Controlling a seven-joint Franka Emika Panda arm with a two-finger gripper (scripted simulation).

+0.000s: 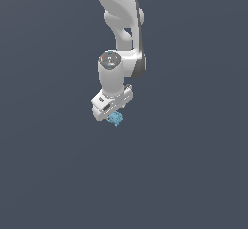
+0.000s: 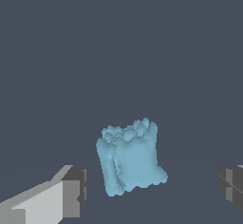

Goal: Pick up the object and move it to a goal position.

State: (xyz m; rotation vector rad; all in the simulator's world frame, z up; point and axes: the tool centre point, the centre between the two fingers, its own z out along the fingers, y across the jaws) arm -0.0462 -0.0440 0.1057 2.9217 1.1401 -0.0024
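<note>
flat dark slate-blue ground (image 1: 193,174) everywhere, plain and unmarked, filling both views. white-grey arm (image 1: 118,14) reaching down from the exterior view's upper edge, wrist bent, ending in the tool (image 1: 112,114) aimed downward. small light-blue lumpy clump (image 1: 116,119) just under the tool body in the exterior view, partly covered by it, poking out toward the exterior view's right; too small there to judge contact with the ground

seen from the wrist: tool (image 2: 154,187) spread wide, one finger (image 2: 71,192) with a dark grey pad on a pale body, the other (image 2: 231,185) only a dark pad at the frame's edge. clump (image 2: 133,161) between the two, much nearer the first finger yet with a clear strip of ground showing between them, well apart from the second. nothing gripped. bumpy, knobbed crown on the clump, smoother fluted sides, a flared foot, whole body leaning slightly. same blue-grey ground (image 2: 118,42) behind it, no shadow sharp enough to tell whether the clump rests on the surface or not
</note>
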